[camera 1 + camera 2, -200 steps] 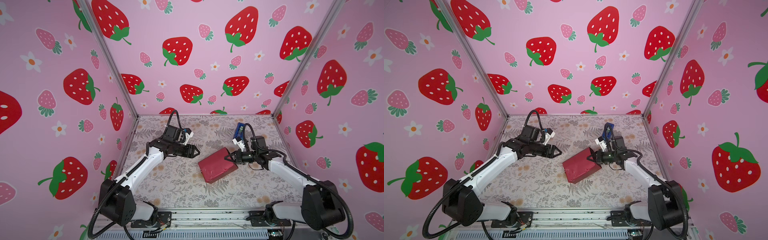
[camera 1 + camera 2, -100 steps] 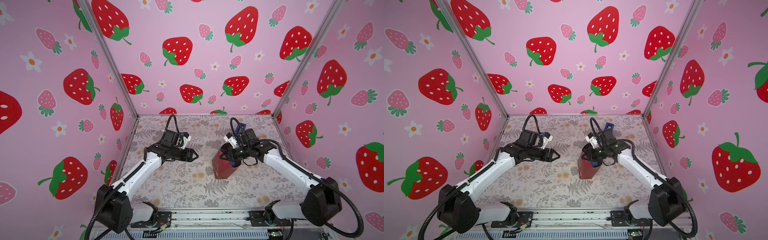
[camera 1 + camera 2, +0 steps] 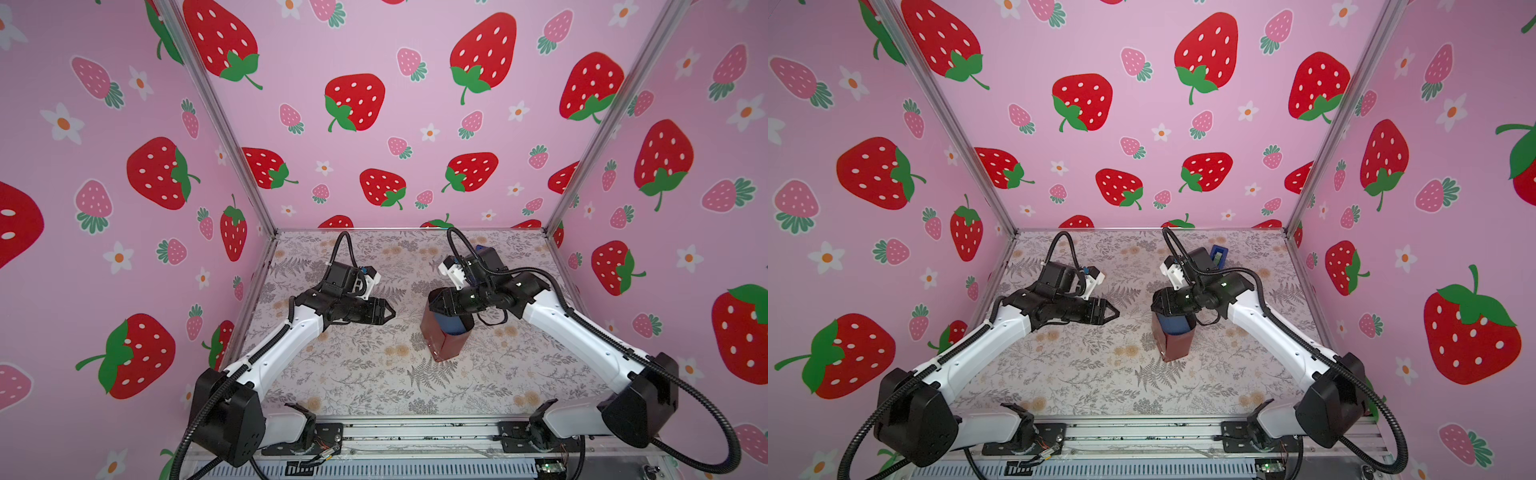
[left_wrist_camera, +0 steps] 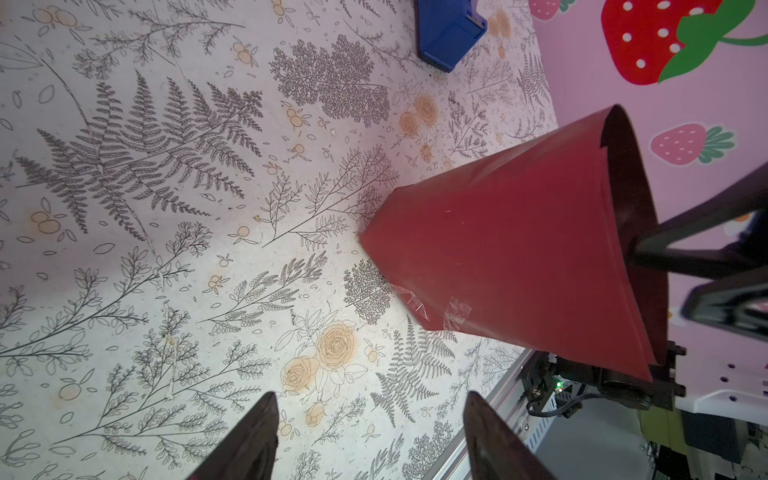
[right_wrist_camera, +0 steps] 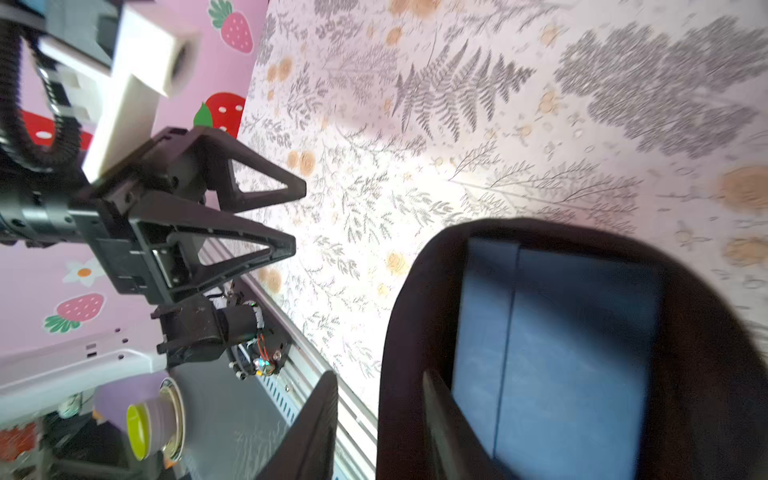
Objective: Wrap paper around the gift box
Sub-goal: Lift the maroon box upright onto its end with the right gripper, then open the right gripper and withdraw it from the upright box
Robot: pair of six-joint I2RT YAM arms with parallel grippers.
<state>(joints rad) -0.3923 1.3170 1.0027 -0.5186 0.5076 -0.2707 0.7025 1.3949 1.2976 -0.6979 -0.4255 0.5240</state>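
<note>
Package position: the paper [image 3: 442, 347] forms a sleeve around the gift box [image 3: 451, 324] and stands on end on the table [image 3: 353, 374], right of centre in both top views.
Long axis: upright. The closed foot rests on the table and the open mouth faces up.
Gift box: it sits inside the sleeve. Only its slate-blue upper face [image 5: 561, 353] shows, below the paper's rim [image 5: 415, 291] and crossed by a straight seam line.
Right gripper [image 3: 436, 305]: it hangs over the mouth with its fingers parted. In the wrist view one finger [image 5: 440, 424] is inside the sleeve and the other is outside, with a gap to the paper wall, so it is not pinching.
Left gripper [image 3: 384, 311]: it is left of the package and well apart, pointing toward it. Its jaws are spread and hold nothing.
Nearby: a bright blue tape dispenser [image 3: 1219, 257] stands behind the right wrist near the back wall, apart from the package.
In the way: the right gripper covers the mouth from above. The table between the left gripper and the package is bare.
Materials: the paper [image 4: 519, 249] is thin, smooth, maroon and faintly creased. Its foot is folded, with clear tape patches [image 4: 457, 311] at one lower corner.
Table surface: pale, with a grey fern and tan flower print.
Walls: pink, with a strawberry print.
</note>
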